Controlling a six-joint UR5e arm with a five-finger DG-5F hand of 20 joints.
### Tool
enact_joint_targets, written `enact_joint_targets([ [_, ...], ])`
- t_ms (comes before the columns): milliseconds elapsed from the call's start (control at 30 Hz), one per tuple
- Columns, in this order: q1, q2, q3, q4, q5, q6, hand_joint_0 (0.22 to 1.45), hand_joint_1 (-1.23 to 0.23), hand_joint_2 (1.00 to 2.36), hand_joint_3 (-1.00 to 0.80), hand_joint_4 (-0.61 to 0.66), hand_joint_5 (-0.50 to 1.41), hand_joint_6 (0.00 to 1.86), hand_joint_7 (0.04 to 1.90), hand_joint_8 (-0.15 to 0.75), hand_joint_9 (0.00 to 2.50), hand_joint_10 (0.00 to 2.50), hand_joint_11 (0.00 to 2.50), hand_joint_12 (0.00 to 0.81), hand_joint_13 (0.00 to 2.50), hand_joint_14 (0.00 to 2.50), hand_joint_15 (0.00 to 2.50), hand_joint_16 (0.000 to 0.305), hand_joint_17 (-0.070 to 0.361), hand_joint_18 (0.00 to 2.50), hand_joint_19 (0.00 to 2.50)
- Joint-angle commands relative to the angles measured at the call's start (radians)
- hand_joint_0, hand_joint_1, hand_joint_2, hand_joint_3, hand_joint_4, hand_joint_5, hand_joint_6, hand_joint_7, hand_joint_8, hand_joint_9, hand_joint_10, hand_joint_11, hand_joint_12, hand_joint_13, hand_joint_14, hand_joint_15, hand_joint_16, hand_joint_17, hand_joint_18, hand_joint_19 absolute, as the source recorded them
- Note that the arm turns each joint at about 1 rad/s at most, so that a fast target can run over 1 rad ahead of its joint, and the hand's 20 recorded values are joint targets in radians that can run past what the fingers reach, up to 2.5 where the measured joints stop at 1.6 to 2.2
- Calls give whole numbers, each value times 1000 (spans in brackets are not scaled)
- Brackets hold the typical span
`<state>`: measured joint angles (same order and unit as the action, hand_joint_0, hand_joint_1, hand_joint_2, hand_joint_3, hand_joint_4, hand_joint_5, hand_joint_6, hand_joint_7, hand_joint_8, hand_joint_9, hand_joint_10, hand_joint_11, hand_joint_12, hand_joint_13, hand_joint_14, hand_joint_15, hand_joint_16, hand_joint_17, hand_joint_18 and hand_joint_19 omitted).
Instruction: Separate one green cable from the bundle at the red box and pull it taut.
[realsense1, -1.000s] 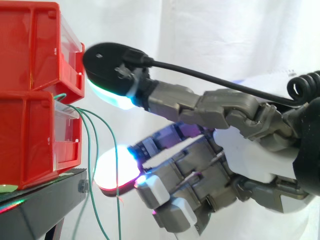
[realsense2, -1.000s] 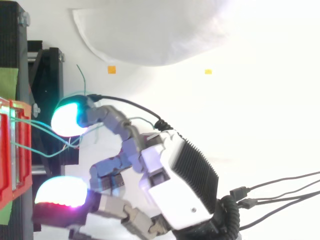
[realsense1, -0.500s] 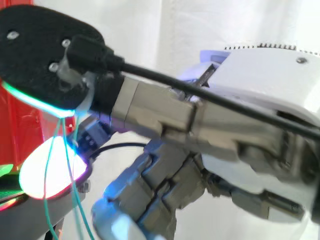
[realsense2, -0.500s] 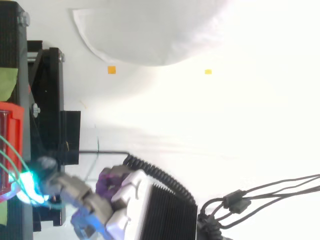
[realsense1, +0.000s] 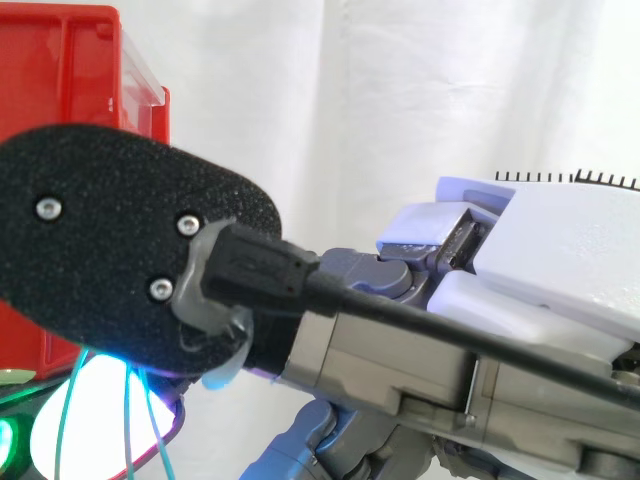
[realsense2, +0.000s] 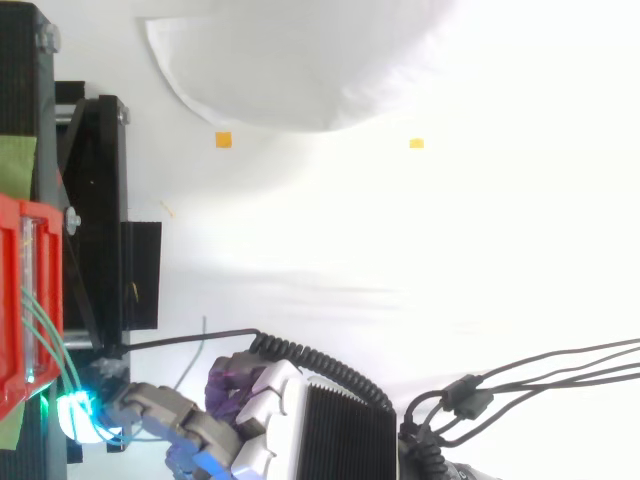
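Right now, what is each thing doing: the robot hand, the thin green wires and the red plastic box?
Robot hand: close beside the wires; grip cannot be told.
Thin green wires: coming out of the box, curved, not taut.
Red plastic box: resting on the black stand.

Seen from the side, the box (realsense1: 60, 90) stands at the left, with the curtain (realsense1: 400, 90) behind everything. The hand (realsense1: 520, 300) reaches in from the right, in front of the box. Its upper pad (realsense1: 130, 260) overlaps the box's lower part, and its lower pad (realsense1: 75, 445) sits directly beneath. The cables (realsense1: 130, 425) pass between these pads and hang down before the lower one. From above, the box is at the left edge with the stand (realsense2: 100, 200) just right of it. 2 markers (realsense2: 223, 139) lie further right, well apart.
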<state>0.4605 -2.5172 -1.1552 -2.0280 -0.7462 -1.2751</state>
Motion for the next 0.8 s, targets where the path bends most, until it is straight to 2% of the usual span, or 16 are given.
enact_joint_targets([
  [0,0,0,16,-6,67,63,419,-372,1000,-500,313,-144,503,856,359,1429,18,1422,428,1493,14,1513,68,152,1114,1024],
  [67,0,0,22,-12,99,102,425,-390,1000,-500,311,-144,503,858,356,1427,18,1414,424,1490,8,1527,67,151,1106,1020],
  [100,0,2,26,-18,128,138,426,-391,1000,-500,311,-144,503,860,351,1426,19,1413,424,1490,6,1525,67,151,1105,1031],
  [133,0,0,31,-29,173,206,426,-393,1000,-500,312,-144,503,859,351,1425,18,1424,428,1489,7,1528,67,150,1104,1028],
  [167,1,0,32,-37,191,240,427,-395,1000,-500,313,-144,503,859,356,1426,19,1414,423,1489,5,1528,67,150,1102,1038],
  [200,1,0,40,-61,228,299,428,-396,1000,-500,312,-144,503,859,357,1425,18,1427,422,1489,2,1523,66,150,1102,1030],
  [233,3,2,43,-72,238,321,427,-398,1000,-500,310,-144,503,861,355,1425,18,1416,425,1489,4,1525,67,150,1102,1032],
  [267,4,0,54,-107,263,372,429,-399,1000,-500,313,-144,503,862,357,1423,21,1428,425,1488,3,1525,67,150,1103,1022],
  [333,4,0,62,-132,277,418,431,-401,1000,-500,311,-144,503,859,355,1424,19,1431,424,1490,0,1519,66,149,1099,1035],
  [367,4,0,62,-132,277,418,432,-402,1000,-500,308,-144,503,862,348,1423,21,1418,424,1487,0,1534,66,148,1097,1033],
  [400,4,0,63,-141,283,442,432,-403,1000,-500,313,-144,503,860,350,1424,18,1420,419,1487,0,1528,66,149,1099,1033],
  [433,4,0,63,-152,297,503,433,-403,1000,-500,310,-144,503,859,349,1424,18,1422,420,1487,1,1523,66,148,1098,1035],
  [533,9,0,63,-161,324,566,436,-409,1000,-500,307,-144,503,861,354,1423,19,1425,417,1485,0,1536,66,148,1096,1027],
  [633,10,2,63,-167,332,588,438,-419,1000,-500,308,-144,503,861,347,1423,19,1434,417,1484,2,1523,65,146,1090,1037],
  [667,10,0,68,-167,341,614,439,-421,1000,-500,308,-145,503,860,352,1422,19,1438,413,1483,0,1533,65,147,1091,1038],
  [767,13,0,83,-181,354,619,441,-428,1000,-500,307,-144,503,861,351,1424,19,1428,416,1481,0,1541,65,145,1088,1040],
])
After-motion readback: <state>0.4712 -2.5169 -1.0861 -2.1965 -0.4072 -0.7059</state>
